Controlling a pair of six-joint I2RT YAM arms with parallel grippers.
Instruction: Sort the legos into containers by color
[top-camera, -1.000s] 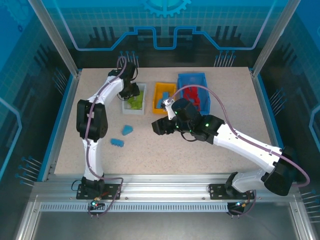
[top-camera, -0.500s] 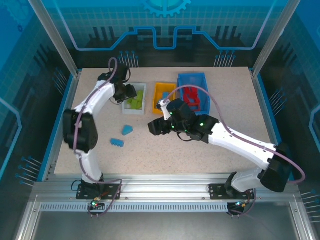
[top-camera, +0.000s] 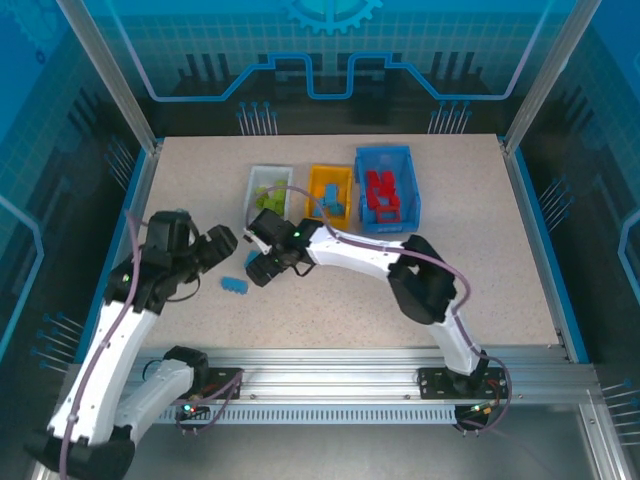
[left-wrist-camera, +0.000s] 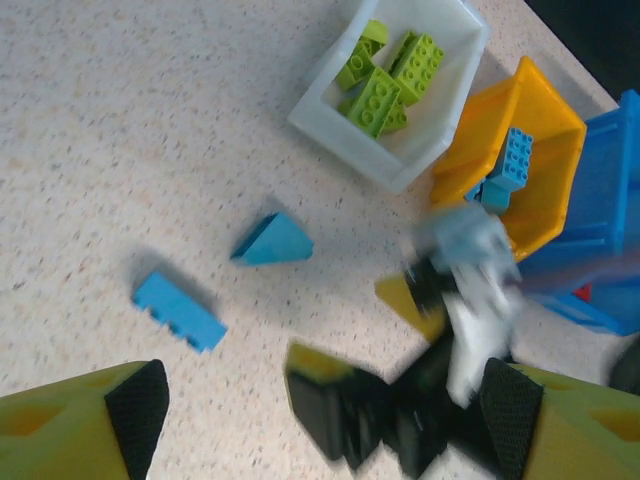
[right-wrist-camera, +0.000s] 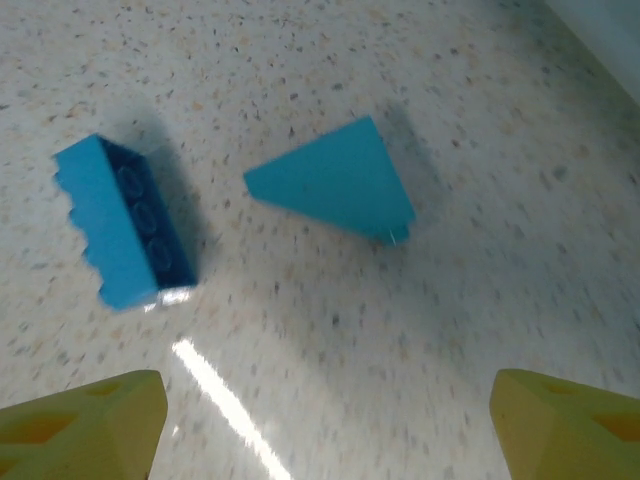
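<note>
At the left we find the left claw (top-camera: 218, 243) gaping wide with nothing in it, held off from the work, we judge to leave room. Just right of it the last two loose legos lie on the surface (top-camera: 480, 270): a long light-blue brick (right-wrist-camera: 125, 235) on its side and a light-blue wedge (right-wrist-camera: 335, 190), near each other but apart. The right claw (right-wrist-camera: 325, 425) hangs low over this pair, fingers spread wide and empty, as we read it lining up a pick. Farther back stand the white bin (top-camera: 250, 190) with lime bricks, the orange bin (top-camera: 312, 195) with blue ones, and the blue bin (top-camera: 413, 190) with red ones. Half a second ago the left claw was at the white bin and the right claw sat mid-surface; now the left has drawn back and the right has swung left.
</note>
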